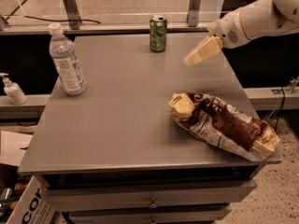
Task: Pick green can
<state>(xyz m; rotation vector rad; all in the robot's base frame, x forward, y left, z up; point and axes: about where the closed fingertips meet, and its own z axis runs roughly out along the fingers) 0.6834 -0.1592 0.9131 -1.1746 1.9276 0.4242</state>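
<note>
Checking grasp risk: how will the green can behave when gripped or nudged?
The green can stands upright near the table's far edge: a sideways nudge could tip and roll it. Its smooth metal wall may slip. The gripper hovers to its right, apart.
</note>
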